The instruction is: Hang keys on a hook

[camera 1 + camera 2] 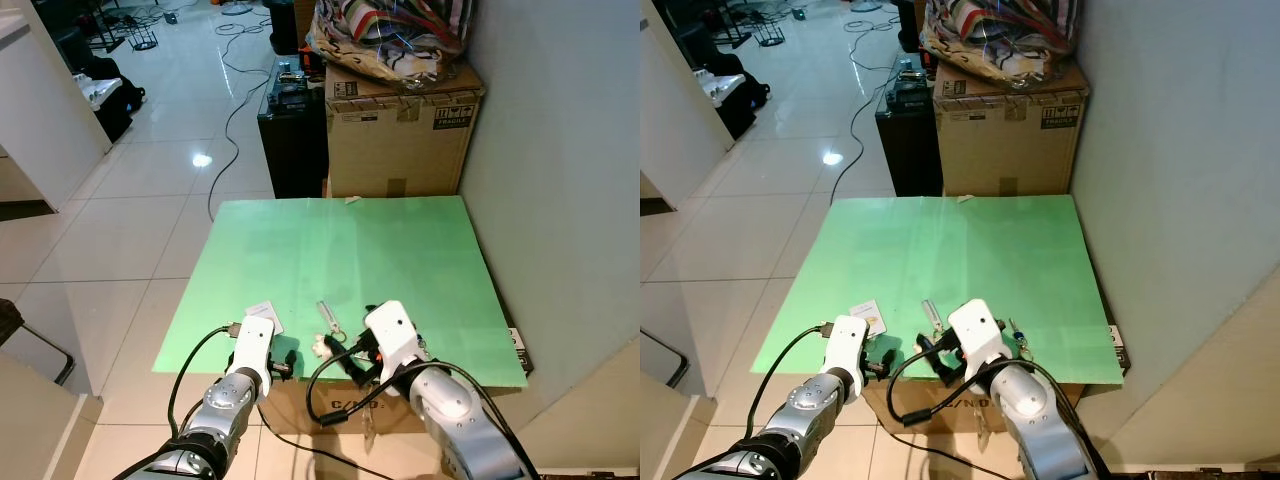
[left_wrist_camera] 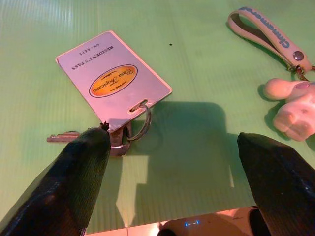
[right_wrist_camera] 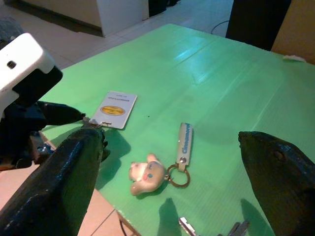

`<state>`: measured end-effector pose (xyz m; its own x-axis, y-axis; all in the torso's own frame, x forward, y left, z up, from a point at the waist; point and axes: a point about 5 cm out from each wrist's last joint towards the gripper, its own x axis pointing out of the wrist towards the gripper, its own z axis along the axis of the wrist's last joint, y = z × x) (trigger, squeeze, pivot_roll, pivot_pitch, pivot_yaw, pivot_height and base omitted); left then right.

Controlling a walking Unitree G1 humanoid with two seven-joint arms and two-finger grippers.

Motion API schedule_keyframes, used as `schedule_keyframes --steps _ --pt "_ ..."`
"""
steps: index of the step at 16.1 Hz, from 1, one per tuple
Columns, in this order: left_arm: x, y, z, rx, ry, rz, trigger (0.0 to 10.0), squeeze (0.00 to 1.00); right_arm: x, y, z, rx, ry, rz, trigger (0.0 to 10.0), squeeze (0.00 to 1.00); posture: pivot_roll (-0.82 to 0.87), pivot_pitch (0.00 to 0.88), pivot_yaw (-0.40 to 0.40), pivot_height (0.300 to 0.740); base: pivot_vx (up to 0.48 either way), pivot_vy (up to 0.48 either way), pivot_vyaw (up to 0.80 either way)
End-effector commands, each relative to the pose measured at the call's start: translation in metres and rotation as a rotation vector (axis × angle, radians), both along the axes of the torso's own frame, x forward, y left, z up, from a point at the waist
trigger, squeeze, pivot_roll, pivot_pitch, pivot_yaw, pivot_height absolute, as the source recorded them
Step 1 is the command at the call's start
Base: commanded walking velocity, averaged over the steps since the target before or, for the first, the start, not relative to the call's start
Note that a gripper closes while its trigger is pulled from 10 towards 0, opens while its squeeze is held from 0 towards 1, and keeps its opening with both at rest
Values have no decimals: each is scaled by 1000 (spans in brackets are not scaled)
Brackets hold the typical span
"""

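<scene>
Left eye view: a green table (image 1: 350, 260) stands against a grey wall (image 1: 560, 170), with a cardboard box (image 1: 395, 140) at its 12 o'clock edge. Both arms reach over the near edge. The left gripper (image 1: 283, 365) sits at 7 o'clock of the table, the right gripper (image 1: 352, 362) at 6 o'clock. A pass card (image 1: 264, 316) lies just beyond the left gripper; a strap (image 1: 328, 317) and a white charm (image 1: 322, 346) lie just ahead of the right one.

Right eye view: a second bunch of keys (image 1: 1018, 335) lies at 3 o'clock of the right wrist, near the table's front edge.

Left wrist view: the fingers (image 2: 74, 182) are spread wide, grasping nothing. The card sits at 11 o'clock, its ring (image 2: 140, 123) and a key (image 2: 64, 138) on the table below the tip of one finger. The strap and charm lie at 2 o'clock.

Right wrist view: the fingers (image 3: 59, 182) are parted and empty. The charm (image 3: 145, 175), strap (image 3: 183, 142) and card (image 3: 114, 109) lie between them on the table, with the keys (image 3: 236, 229) at 5 o'clock.
</scene>
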<state>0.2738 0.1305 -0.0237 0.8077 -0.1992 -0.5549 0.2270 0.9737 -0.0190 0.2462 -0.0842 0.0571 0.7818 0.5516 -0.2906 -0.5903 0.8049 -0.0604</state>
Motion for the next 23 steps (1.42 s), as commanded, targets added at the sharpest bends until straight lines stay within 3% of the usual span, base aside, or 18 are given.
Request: schedule_keyframes --steps 1,12,17,19,20,21,23 --pt "-1 1 -2 12 23 -7 10000 0 -2 2 -2 -2 16 12 10000 0 -285 36 167 740 0 0 0" --pt "16 -7 11 34 10 -5 10000 0 -10 1 -4 -8 30 9 10000 0 -308 68 172 740 0 0 0" --pt "13 5 6 70 52 74 10000 0 -14 -1 -5 -8 39 -2 10000 0 -319 80 177 740 0 0 0" --pt "12 5 5 70 54 69 9529 0 -15 -2 -5 -9 39 -2 10000 0 -319 82 175 740 0 0 0" --pt "12 3 5 66 59 60 6784 0 -16 -2 -6 -10 41 -2 10000 0 -320 85 171 740 0 0 0" --pt "11 1 4 61 66 46 6078 0 -16 -3 -6 -13 43 -1 10000 0 -321 86 170 740 0 0 0" --pt "10 -2 4 59 75 36 6392 0 -17 -3 -6 -15 44 1 10000 0 -324 89 167 740 0 0 0"
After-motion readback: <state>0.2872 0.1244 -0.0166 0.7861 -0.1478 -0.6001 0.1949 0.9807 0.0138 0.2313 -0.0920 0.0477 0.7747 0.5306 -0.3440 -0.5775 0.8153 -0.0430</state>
